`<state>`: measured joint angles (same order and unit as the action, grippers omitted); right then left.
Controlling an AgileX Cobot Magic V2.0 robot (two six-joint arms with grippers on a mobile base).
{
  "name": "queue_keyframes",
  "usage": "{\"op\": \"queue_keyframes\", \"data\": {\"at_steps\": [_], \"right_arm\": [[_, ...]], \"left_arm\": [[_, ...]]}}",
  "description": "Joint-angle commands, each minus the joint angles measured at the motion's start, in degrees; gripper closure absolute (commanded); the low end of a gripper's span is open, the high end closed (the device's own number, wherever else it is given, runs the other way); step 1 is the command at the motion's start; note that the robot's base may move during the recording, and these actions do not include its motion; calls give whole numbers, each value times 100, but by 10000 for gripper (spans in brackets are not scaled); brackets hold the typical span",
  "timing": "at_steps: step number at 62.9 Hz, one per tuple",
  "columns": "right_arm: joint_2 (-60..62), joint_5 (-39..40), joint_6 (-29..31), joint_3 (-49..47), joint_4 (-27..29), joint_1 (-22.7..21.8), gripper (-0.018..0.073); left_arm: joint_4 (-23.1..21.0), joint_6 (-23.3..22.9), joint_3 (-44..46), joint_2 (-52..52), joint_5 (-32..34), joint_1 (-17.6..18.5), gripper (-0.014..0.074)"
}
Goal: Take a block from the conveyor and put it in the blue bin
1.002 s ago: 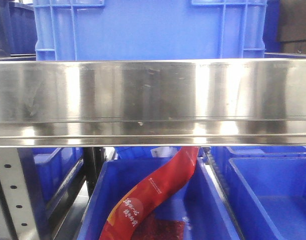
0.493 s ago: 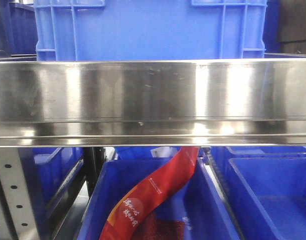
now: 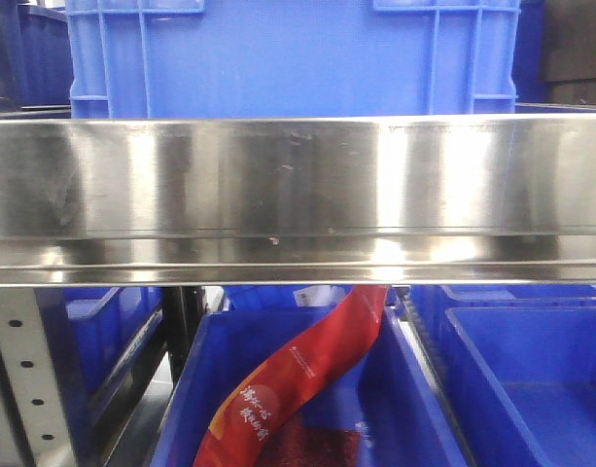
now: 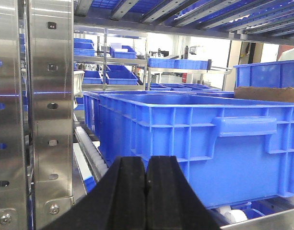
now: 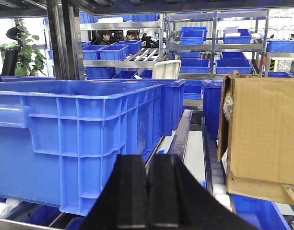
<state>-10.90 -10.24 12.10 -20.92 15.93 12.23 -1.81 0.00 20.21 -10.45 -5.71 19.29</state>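
Observation:
No block and no conveyor belt shows in any view. A large blue bin (image 3: 293, 58) stands on a steel shelf (image 3: 298, 195) straight ahead; it also shows in the left wrist view (image 4: 199, 143) and the right wrist view (image 5: 75, 139). My left gripper (image 4: 146, 165) is shut and empty, its black fingers pressed together, a little before the bin's wall. My right gripper (image 5: 147, 163) is shut and empty too, pointing past the bin's right corner along the roller lane.
Under the shelf an open blue bin (image 3: 195, 389) holds a red packet (image 3: 298, 379); another blue bin (image 3: 531, 379) is beside it. A cardboard box (image 5: 262, 139) stands right of the right gripper. A perforated steel upright (image 4: 46, 110) rises left of the left gripper.

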Motion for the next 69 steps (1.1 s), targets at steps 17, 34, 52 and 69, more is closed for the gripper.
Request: {"op": "queue_keyframes", "data": {"at_steps": [17,34,52,69], "right_arm": [[100,227,10,65,-43,-18,727],[584,1299,-248,971,-413,-403,727],[1081,1356,-270,1988,-413,-919,727],[1090,986,-724,2092,-1343,-909,727]], "left_arm": [[-29,0,-16,37,118,-30,707],[-29,0,-16,37,118,-30,707],[-29,0,-16,37,118,-30,707],[-29,0,-16,44,118,-30,707]]}}
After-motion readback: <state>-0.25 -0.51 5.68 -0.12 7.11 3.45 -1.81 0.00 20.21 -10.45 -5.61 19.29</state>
